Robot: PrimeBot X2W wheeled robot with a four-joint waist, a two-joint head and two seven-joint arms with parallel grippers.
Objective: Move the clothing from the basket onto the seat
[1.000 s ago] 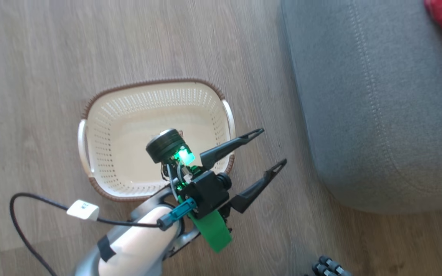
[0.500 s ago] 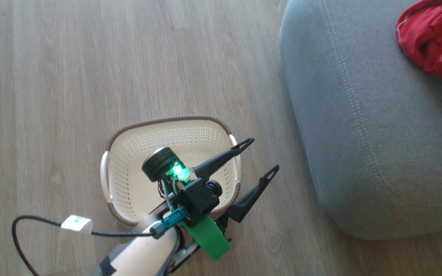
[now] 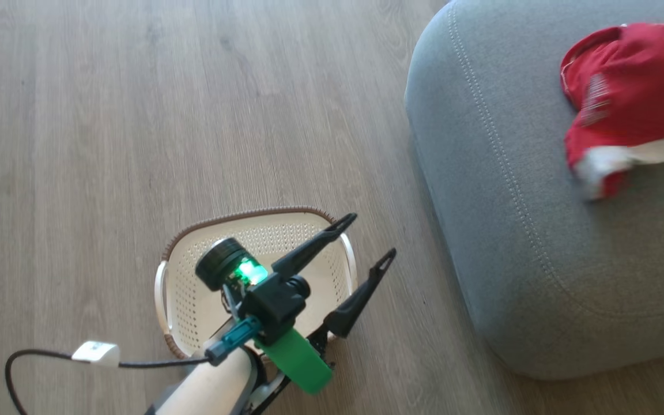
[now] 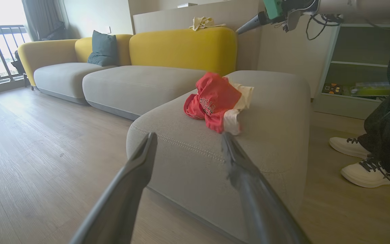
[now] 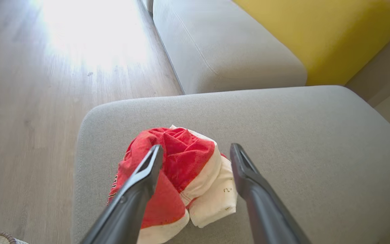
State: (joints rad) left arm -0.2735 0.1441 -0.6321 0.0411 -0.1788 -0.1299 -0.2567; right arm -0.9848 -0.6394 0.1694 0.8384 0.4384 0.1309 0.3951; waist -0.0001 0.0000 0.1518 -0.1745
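The clothing lies as a crumpled red and white heap on the grey seat, toward its far right. It also shows in the left wrist view and right wrist view. The cream basket stands on the floor left of the seat; the part of its inside not covered by my arm is bare. My left gripper hangs open over the basket's right rim, fingers pointing at the seat. My right gripper hovers open high above and to the side of the clothing, holding nothing.
Wood floor surrounds the basket. A person's white shoes and dark trousers stand right of the seat. A yellow-backed sofa with a teal pillow runs behind. A black cable with a white tag trails from my left arm.
The head camera has shifted, so the basket sits lower in the picture and more of the clothing on the seat shows. Both grippers stay open.
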